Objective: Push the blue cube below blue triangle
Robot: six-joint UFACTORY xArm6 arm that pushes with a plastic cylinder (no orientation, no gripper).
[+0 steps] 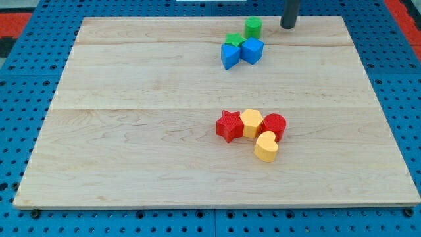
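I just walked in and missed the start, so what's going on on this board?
A robot arm's rod is pushing blocks around a wooden board. My tip sits near the view's top, right of the green block, touching nothing. The blue cube lies right beside the blue triangle, not yet below it. A red star and three more red and yellow blocks cluster lower down.

The dark rod is running out of the view's top edge, so only its lower stretch down to my tip (288,27) is showing. The green star (233,39) is sitting partly hidden behind the blue triangle (229,56) and blue cube (252,50), its shape mostly showing. The red cylinder (274,125) is being overlapped by the yellow heart (266,147).
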